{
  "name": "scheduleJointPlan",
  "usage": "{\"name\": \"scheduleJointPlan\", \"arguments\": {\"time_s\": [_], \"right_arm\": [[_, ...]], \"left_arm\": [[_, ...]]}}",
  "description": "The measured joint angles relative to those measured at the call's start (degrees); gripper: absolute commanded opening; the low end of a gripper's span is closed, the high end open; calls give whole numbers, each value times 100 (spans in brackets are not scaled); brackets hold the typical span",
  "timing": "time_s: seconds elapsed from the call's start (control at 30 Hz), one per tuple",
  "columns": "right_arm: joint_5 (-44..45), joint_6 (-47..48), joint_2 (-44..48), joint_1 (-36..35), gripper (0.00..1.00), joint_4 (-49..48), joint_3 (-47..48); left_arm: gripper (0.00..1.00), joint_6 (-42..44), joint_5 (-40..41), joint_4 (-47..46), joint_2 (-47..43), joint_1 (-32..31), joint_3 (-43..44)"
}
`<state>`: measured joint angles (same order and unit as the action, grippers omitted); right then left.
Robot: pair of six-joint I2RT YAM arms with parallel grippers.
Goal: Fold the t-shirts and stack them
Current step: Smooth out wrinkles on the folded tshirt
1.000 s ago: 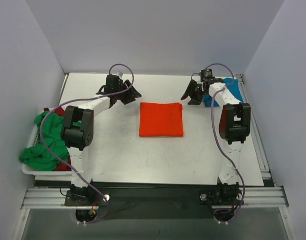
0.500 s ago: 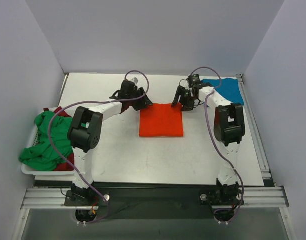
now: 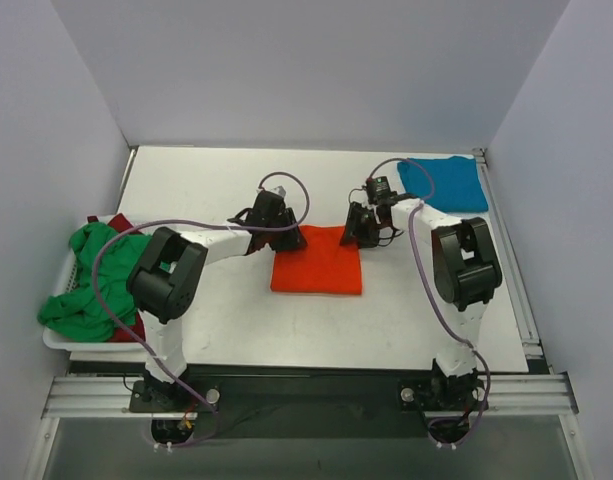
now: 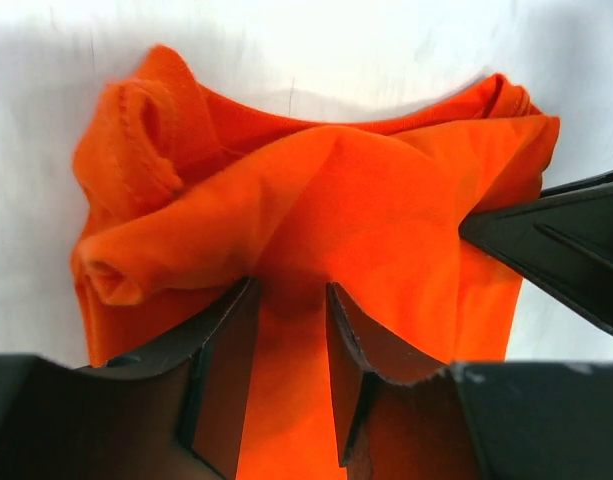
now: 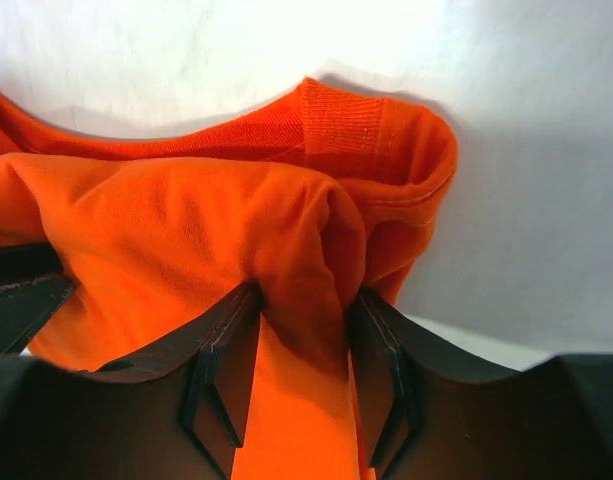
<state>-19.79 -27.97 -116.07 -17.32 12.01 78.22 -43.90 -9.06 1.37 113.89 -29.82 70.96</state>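
red shirt (image 3: 119, 223) — mostly hidden, beneath green shirt (image 3: 86, 275)

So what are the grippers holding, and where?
Both pinch the orange shirt: the left gripper at its far left corner, the right gripper at its far right corner.

The orange-red t-shirt (image 4: 366, 230) is soft, matt knit cloth, ribbed at the collar and creased where it bunches. The jaws of the left gripper (image 4: 289, 290) and the right gripper (image 5: 306, 295) look like hard black plastic, smooth with a dull sheen. The desk (image 3: 236, 320) is white, smooth and faintly scuffed. The teal t-shirt (image 3: 448, 183) and the green t-shirt (image 3: 86, 285) are the same matt cloth. The basket (image 3: 58, 341) is white plastic.
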Motion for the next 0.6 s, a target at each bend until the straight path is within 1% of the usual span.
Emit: {"name": "scheduleJointPlan", "arguments": {"time_s": [0.13,0.2,0.33,0.47,0.53,0.57,0.6], "right_arm": [[35,0,632,-321,41,-280,-925],[52,4,935,-457,43,-328,-1329],[101,17,1460,-634,45,-273,-1886],[229,17,1987,-634,45,-7,-2105],[321,17,2186,-634,45,35,-2094],[369,17,2247,-634,45,59,-2072],[409,15,2280,-634,43,70,-2046]], "left_arm": [[42,-66,221,0,-702,-334,-828],[42,-101,337,17,-1078,-531,-1239],[43,-181,535,195,-1930,-793,-1832],[43,-127,942,570,-2605,-719,-1823],[43,-57,1176,785,-2793,-678,-1705],[45,-24,1274,866,-2837,-664,-1644],[46,13,1355,925,-2859,-651,-1600]]}}
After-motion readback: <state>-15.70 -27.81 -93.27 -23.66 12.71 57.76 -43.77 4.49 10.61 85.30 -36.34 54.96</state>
